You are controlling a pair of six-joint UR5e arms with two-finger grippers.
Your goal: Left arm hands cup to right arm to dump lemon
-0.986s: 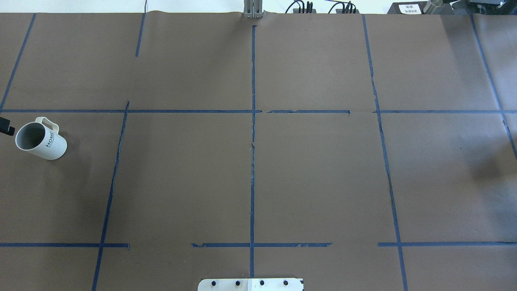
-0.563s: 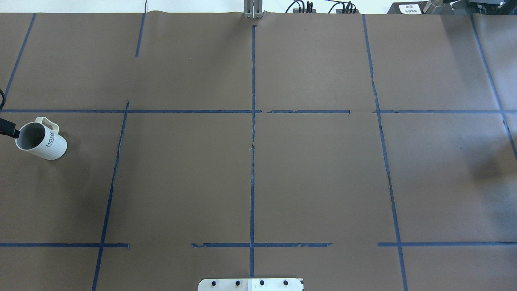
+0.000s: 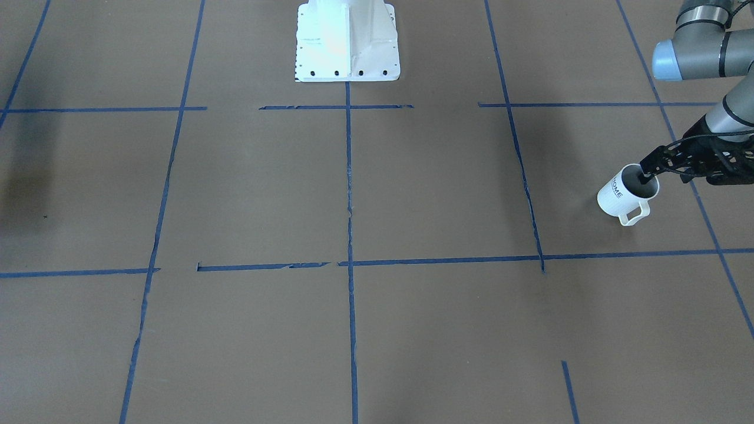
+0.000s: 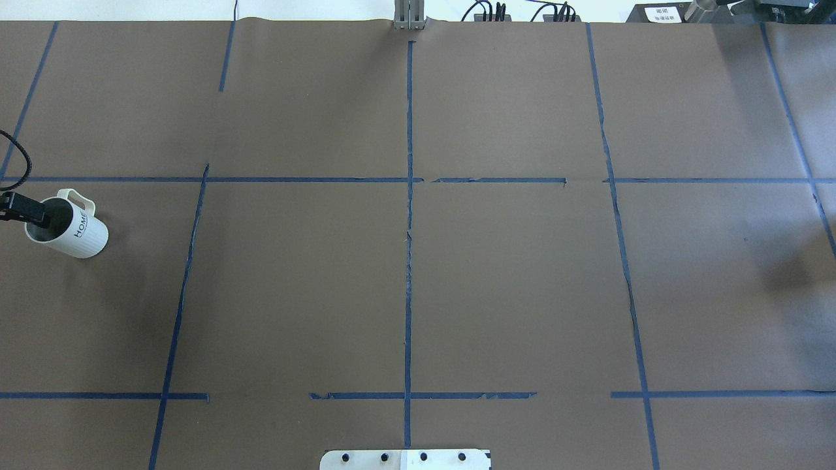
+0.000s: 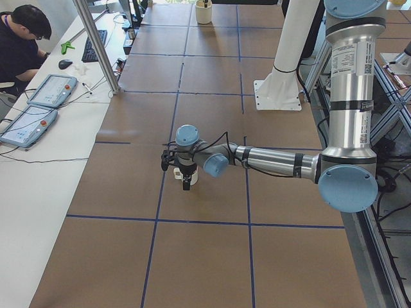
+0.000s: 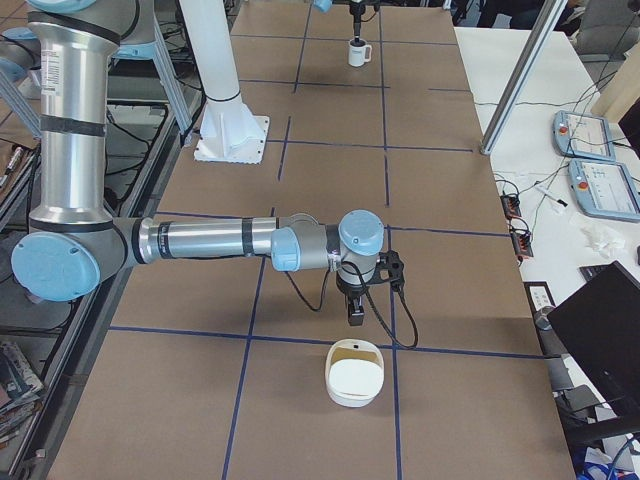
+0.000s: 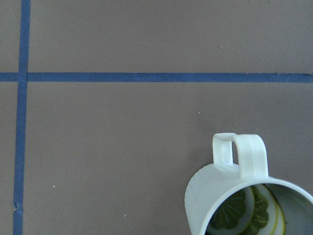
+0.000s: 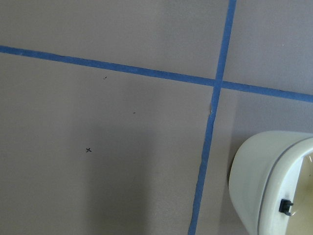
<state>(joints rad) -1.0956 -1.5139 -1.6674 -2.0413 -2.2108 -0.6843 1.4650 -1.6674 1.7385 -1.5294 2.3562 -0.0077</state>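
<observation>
brown table | one cup, lemon inside | one cream bowl

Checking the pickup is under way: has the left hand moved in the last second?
Yes. In the overhead view the left hand has come in from the left edge to the rim of the unmoved cup.

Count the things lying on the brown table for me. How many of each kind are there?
cup: 1
lemon: 1, inside the cup
cream bowl: 1
Total: 3
</observation>
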